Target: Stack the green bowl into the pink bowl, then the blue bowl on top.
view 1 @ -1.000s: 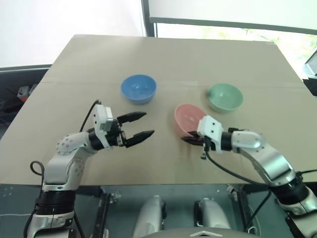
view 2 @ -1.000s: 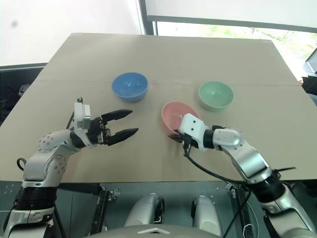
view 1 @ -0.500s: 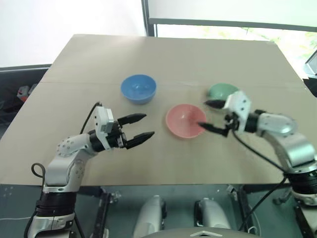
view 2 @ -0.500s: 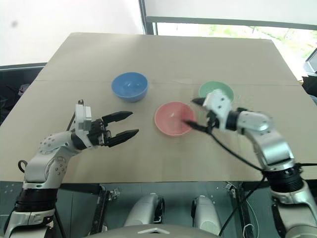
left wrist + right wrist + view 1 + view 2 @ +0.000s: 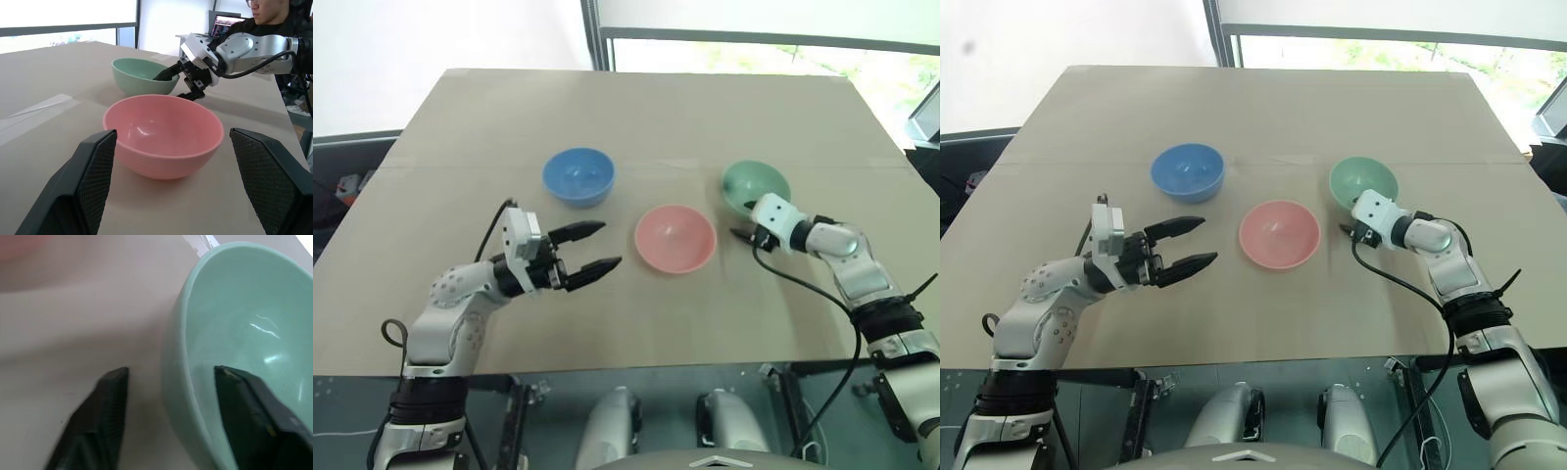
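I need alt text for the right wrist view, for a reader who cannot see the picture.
The right gripper straddles the rim of the green bowl, its jaws open: one black finger sits inside the bowl and the other outside its wall, above the tan table. The bowl's glossy inside is empty.

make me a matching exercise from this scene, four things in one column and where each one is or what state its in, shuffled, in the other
Things:
1. green bowl
2. pink bowl
3. blue bowl
4. left gripper

Places or states:
A. middle of the table, between the two arms
B. open, holding nothing
C. farthest to the robot's left of the bowls
D. its rim sits between the right gripper's open fingers

Pairs: 1-D, 2-A, 3-C, 4-B
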Controlling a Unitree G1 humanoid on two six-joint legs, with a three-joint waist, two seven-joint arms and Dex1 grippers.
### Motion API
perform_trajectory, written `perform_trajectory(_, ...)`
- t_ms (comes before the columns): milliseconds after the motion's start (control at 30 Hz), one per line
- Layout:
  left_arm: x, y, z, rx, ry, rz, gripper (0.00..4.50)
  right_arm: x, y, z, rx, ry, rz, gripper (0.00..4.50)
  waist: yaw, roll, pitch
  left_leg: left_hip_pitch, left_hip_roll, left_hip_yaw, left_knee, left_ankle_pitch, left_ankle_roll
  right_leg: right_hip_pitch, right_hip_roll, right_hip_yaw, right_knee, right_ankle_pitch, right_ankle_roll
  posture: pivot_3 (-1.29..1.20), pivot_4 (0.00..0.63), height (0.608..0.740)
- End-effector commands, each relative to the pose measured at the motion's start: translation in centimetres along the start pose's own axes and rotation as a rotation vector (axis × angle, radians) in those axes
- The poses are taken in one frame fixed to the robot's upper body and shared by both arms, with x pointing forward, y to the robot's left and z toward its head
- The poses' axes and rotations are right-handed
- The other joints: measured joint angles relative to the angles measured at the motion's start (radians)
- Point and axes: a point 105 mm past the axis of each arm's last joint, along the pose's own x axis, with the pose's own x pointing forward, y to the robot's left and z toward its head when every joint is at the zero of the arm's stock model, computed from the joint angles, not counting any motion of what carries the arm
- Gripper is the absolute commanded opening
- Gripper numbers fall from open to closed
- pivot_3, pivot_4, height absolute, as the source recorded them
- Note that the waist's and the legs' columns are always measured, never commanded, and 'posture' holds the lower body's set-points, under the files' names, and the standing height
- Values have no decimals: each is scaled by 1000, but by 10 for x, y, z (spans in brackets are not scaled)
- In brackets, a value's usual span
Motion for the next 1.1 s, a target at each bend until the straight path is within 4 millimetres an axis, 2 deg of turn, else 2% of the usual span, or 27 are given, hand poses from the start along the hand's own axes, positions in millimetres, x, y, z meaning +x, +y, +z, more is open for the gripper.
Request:
perform_trajectory(33, 0, -5, 11, 57, -19, -7, 3918, -3, -10, 10, -42, -42, -25, 994, 0, 0, 0, 0, 0, 0, 0, 0, 0, 0, 0, 0, 0, 0, 0, 0, 150, 740)
perform_trajectory(100, 1, -6, 11, 58, -20, -3, 3918, -4, -12, 12, -39, -59, -39, 189, 0, 0, 0, 0, 0, 0, 0, 0, 0, 0, 0, 0, 0, 0, 0, 0, 150, 740)
perform_trajectory(133, 1, -7, 11, 58, -19, -1, 3918, -6, -14, 15, -37, -72, -50, 85, -1, 0, 0, 1, 0, 0, 0, 0, 0, 0, 0, 0, 0, 0, 0, 0, 150, 740)
perform_trajectory(200, 0, -7, 10, 59, -15, 6, 3918, -10, -11, 27, -28, -127, -26, 85, -1, 1, 0, 1, 0, 0, 1, 0, 0, 0, 0, 0, -1, 0, 0, 0, 150, 740)
perform_trajectory(300, -1, -7, 8, 58, -9, 12, 3918, -19, 4, 58, 3, -256, 48, 85, -1, 1, 1, 1, 1, 0, 0, 0, 0, 0, 0, 0, 0, 0, 0, 0, 150, 740)
perform_trajectory(467, 2, -9, 6, 45, -10, 6, 3918, -29, 52, 116, 22, -431, 269, 85, 3, 1, 1, 0, 0, -1, 0, 0, 0, 0, -1, 0, 0, 0, 0, 0, 150, 740)
perform_trajectory(533, 3, -8, 5, 42, -8, 6, 3918, -28, 68, 131, 41, -470, 330, 85, 1, 1, 1, 1, 1, -1, 0, 0, 0, 0, -1, 0, 0, 0, 0, 0, 150, 740)
perform_trajectory(733, 3, -6, 2, 44, 4, 20, 3918, -20, 90, 134, 2, -448, 404, 85, 9, 1, 0, 1, 0, -1, 1, 0, 0, 0, -1, -1, 0, 0, 0, 0, 150, 740)
perform_trajectory(900, 3, -8, 0, 45, 7, 33, 3918, -12, 97, 133, 50, -412, 460, 85, 8, 1, 0, 1, 0, -1, 1, 0, 0, 0, 0, -1, 0, 0, 0, 0, 150, 740)
perform_trajectory(967, 3, -9, -1, 45, 5, 34, 3918, -9, 93, 133, 84, -401, 451, 85, 7, 1, 0, 1, 0, -1, 1, 0, 0, 0, 0, -1, 0, 0, 0, 0, 150, 740)
perform_trajectory(1000, 4, -9, -1, 44, 4, 35, 3918, -9, 91, 133, 86, -401, 448, 818, 7, 1, 0, 1, 0, -1, 1, 0, 0, 0, 0, -1, 0, 0, 0, 0, 150, 740)
perform_trajectory(1033, 4, -9, -1, 43, 3, 37, 3918, -10, 90, 134, 79, -401, 446, 1074, 8, 1, 0, 1, 0, -1, 1, 0, 0, 0, 0, -1, 0, 0, 0, 0, 150, 740)
perform_trajectory(1100, 4, -10, -1, 42, 4, 43, 3918, -11, 87, 134, 50, -402, 419, 2009, 8, 1, 0, 1, 0, -1, 1, 0, 0, 0, 0, -1, 0, 0, 0, 0, 150, 740)
